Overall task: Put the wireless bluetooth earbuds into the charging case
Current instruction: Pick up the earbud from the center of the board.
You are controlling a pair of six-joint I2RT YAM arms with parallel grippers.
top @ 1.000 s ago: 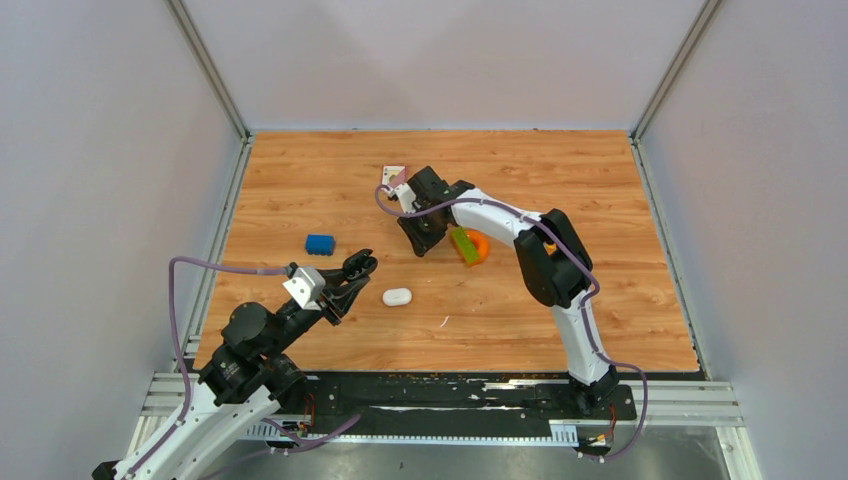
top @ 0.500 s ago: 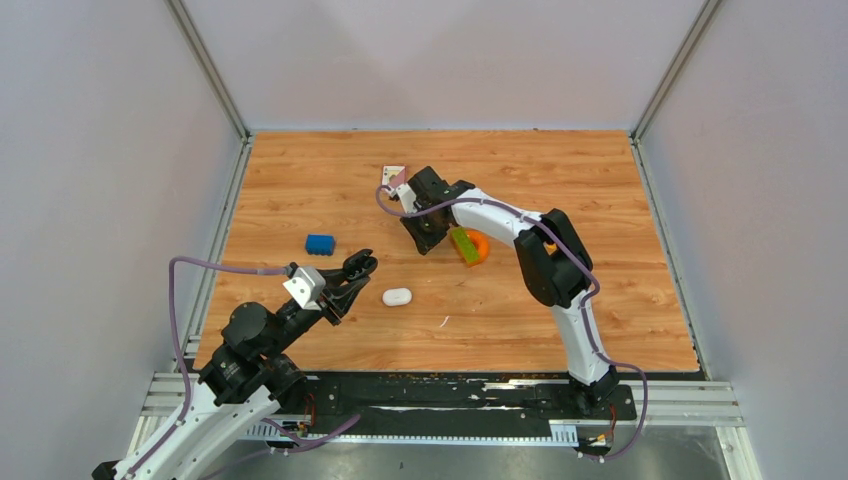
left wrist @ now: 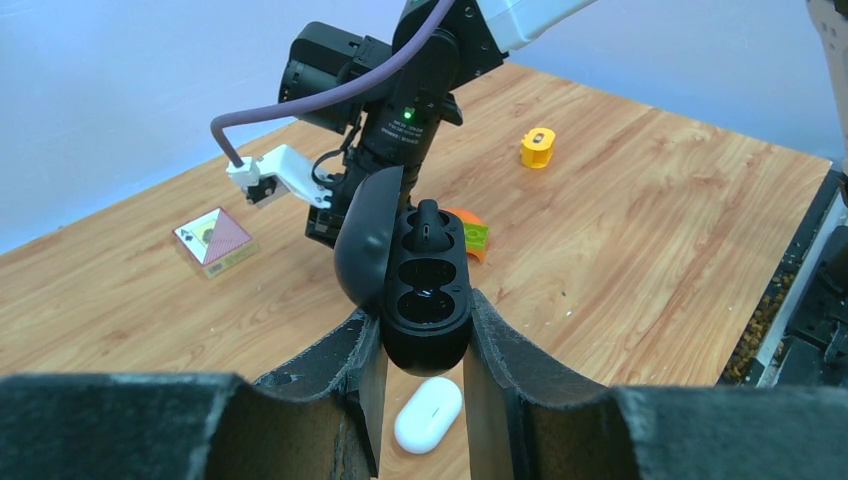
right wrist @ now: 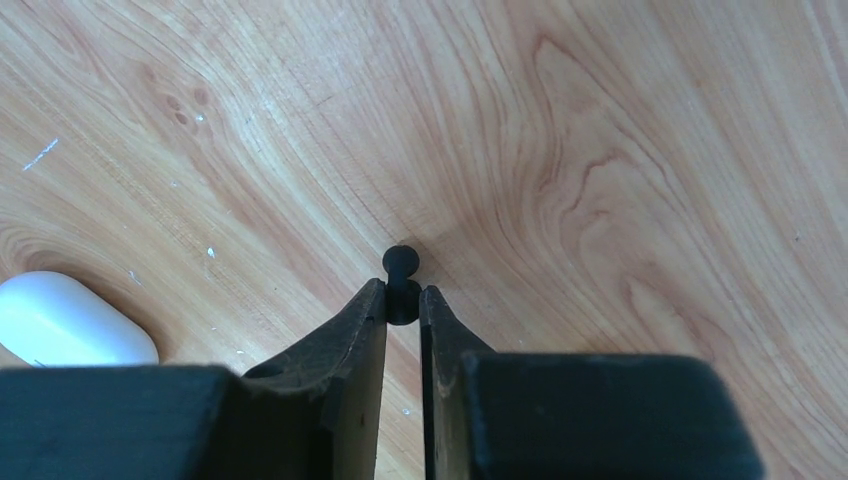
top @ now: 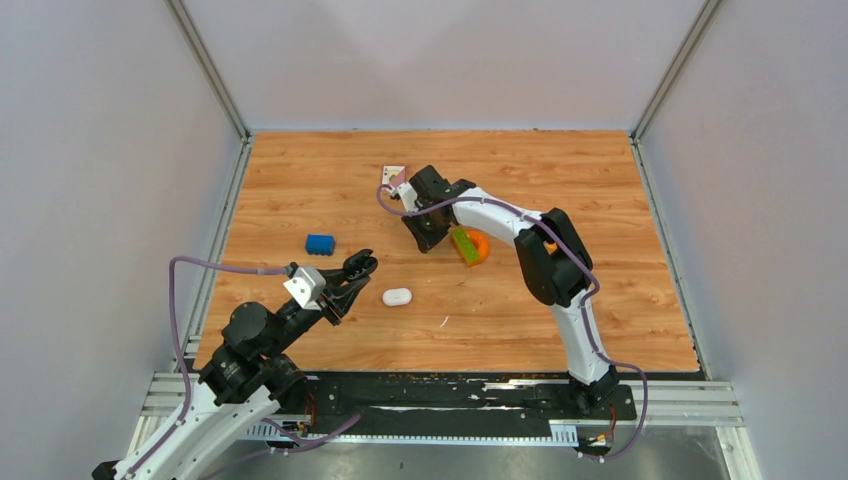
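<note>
L pincer point(left wrist: 422, 312) clamps open black case point(left wrist: 440, 345), lid tipped left. 1 black bud point(left wrist: 428, 222) in far socket. White case point(left wrist: 428, 415) on table under tips. R arm point(left wrist: 400, 90) straight ahead.

Glossy black over the open charging case point(left wrist: 425, 300), matched by the black seated earbud point(left wrist: 428, 225) in its 12 o'clock socket. Same black for the second earbud point(right wrist: 402, 262) and the right gripper point(right wrist: 402, 300). Plain white on the closed case point(top: 397, 297). Bright blue on the block point(top: 320, 243) at its 10 o'clock. Orange with lime green on the toy point(top: 468, 246). Reads warm tan with darker swirling grain across the table point(top: 620, 300). Red and white on the card box point(left wrist: 215, 240); yellow on the small roll point(left wrist: 537, 147); lilac on the cable point(top: 200, 265).
</note>
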